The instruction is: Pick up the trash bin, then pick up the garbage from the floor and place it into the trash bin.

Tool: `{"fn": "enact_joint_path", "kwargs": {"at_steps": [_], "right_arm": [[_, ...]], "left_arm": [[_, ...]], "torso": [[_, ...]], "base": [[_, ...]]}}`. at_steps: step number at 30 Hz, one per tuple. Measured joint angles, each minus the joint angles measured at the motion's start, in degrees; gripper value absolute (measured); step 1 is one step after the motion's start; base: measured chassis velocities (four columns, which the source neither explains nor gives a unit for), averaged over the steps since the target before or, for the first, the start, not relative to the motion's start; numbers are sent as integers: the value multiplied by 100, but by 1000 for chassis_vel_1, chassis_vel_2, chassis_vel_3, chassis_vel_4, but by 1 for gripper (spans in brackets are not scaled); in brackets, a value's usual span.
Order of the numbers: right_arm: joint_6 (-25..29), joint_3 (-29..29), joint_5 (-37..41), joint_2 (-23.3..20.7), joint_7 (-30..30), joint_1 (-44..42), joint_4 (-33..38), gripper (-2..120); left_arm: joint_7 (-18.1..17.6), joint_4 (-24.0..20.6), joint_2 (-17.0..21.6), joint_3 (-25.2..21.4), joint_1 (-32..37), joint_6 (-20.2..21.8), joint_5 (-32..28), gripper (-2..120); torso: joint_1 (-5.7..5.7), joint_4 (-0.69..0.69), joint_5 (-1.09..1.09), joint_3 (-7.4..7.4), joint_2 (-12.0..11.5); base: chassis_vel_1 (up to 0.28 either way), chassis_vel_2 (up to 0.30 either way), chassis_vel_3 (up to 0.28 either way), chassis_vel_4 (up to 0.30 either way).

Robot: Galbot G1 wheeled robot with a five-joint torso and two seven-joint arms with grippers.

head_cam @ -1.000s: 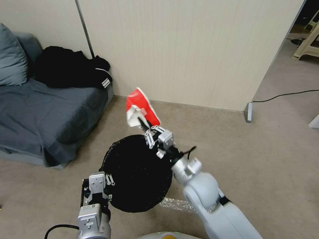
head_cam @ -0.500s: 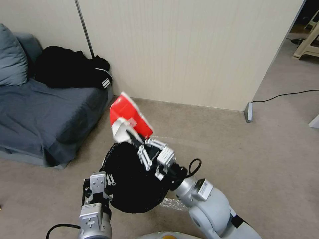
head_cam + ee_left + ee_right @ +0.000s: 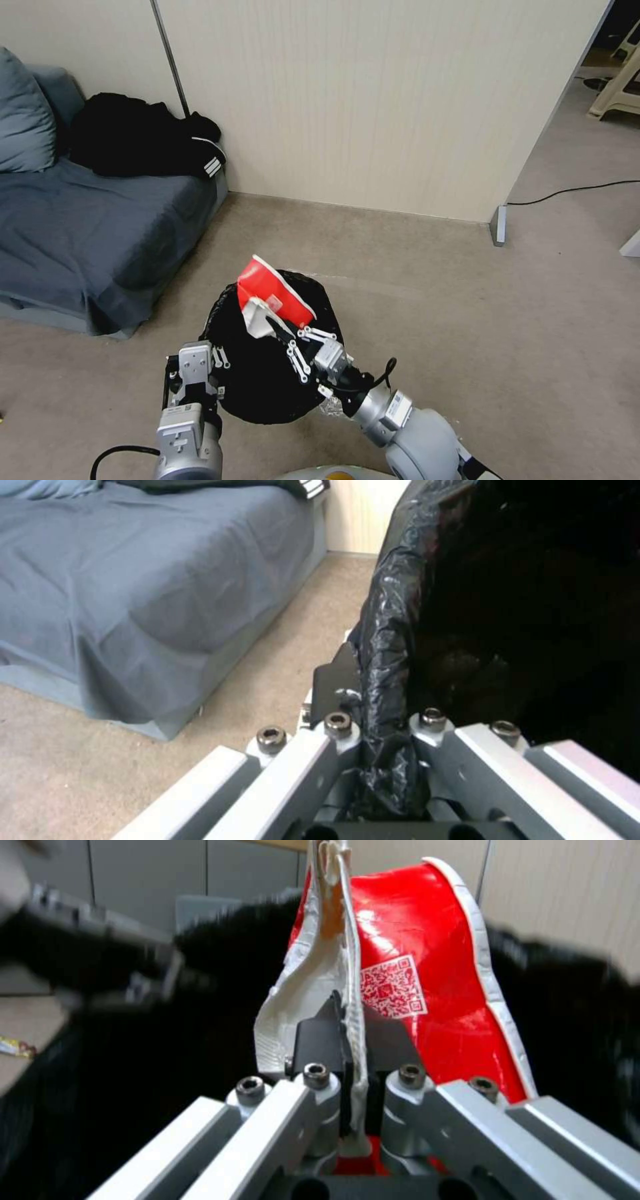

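your right gripper is clamped on the white edge of the red-white packet, which sits over the trash bin mouth, long axis slanting toward the far rim. your left gripper pinches the bin's left rim.

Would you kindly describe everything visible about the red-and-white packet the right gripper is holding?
The glossy red packet with white edges is a flat, crinkled plastic pouch, torn open to a white inner side, with a white QR-code label. The right gripper is shut on its whitish torn edge, the black fingers pinching it. It stands tilted above the black-lined round trash bin, whose rim the left gripper clamps.
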Motion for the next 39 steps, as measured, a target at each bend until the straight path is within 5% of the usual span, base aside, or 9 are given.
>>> {"fn": "enact_joint_path", "kwargs": {"at_steps": [8,23,25,30,32,39], "right_arm": [[92,128,-116,34,-13,-194,-156,2],[105,-12,-274,-75,12,-268,-88,54],[88,-13,-294,-197,17,-294,120,76],[85,7,-309,-244,18,-314,228,84],[60,63,-334,-299,97,-367,507,99],[-125,671,-293,66,621,-418,1413,100]], "left_arm": [[3,-28,3,-1,-39,22,-54,0],[113,-51,-13,47,-47,-31,-19,0],[142,-37,4,77,-41,-50,-2,0],[144,-30,15,84,-39,-59,3,0],[160,-25,38,82,-34,-73,32,0],[194,63,66,64,-46,-159,118,0]], "torso": [[0,0,0,0,0],[0,0,0,0,0],[0,0,0,0,0],[0,0,0,0,0],[0,1,1,0,0],[0,2,1,0,0]], "base": [[0,0,0,0],[0,0,0,0],[0,0,0,0],[0,0,0,0],[0,0,0,0],[0,0,0,0]]}}
